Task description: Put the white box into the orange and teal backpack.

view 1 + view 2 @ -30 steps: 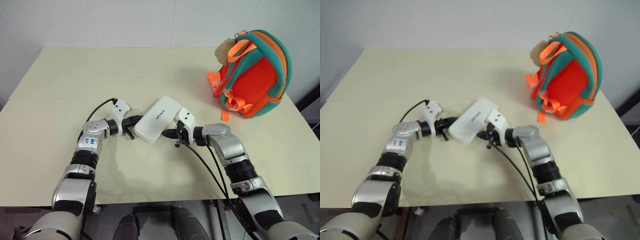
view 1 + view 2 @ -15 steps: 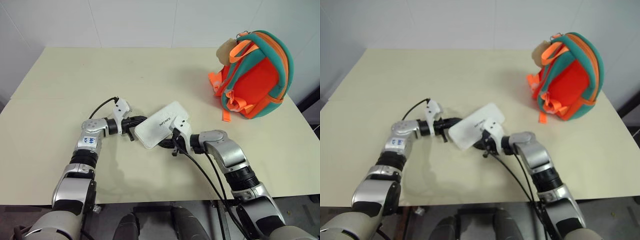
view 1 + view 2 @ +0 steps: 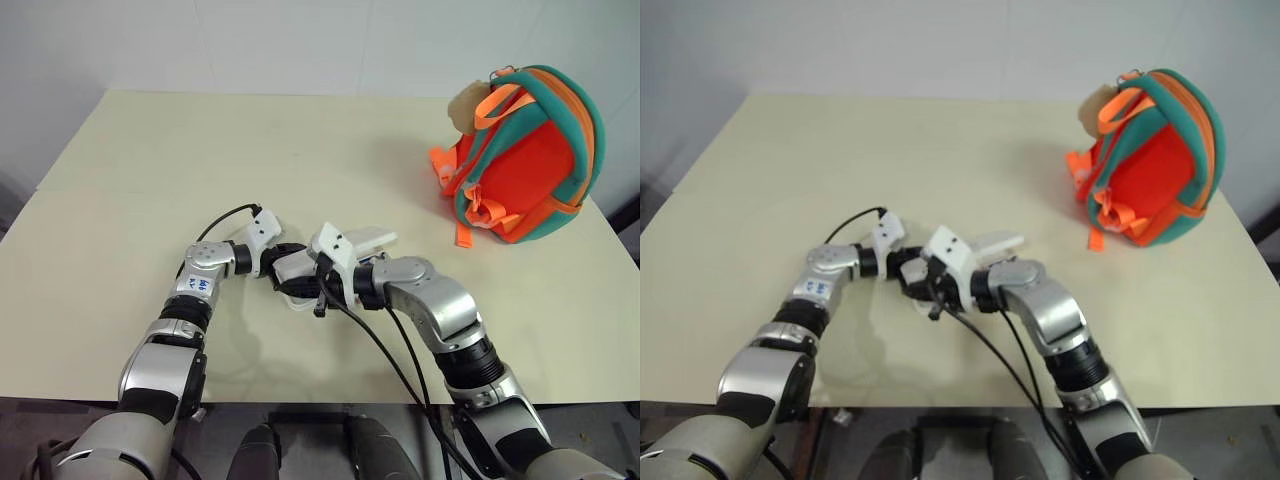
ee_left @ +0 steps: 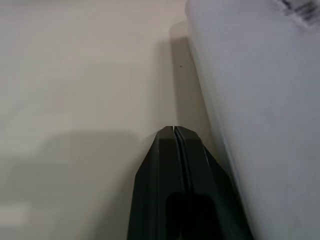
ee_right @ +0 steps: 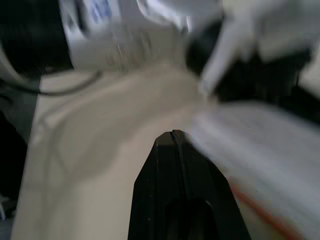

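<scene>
The white box [image 3: 368, 241] is sitting near the table's [image 3: 150, 150] front middle, getting pinched between the left gripper [image 4: 174, 131] and right gripper [image 5: 172, 134], both with fingers pressed together, while the orange and teal backpack [image 3: 525, 150] is waiting far right, so basically everything's left.

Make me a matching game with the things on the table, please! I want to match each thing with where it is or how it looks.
Things:
1. white box
2. orange and teal backpack
3. beige plush charm
4. left pincer

Places or states:
A. standing at the table's far right side
B. fingers shut, next to the box
C. near the table's middle, between the two arms
D. hanging at the top of the backpack

Pairs: 1-C, 2-A, 3-D, 4-B
</scene>
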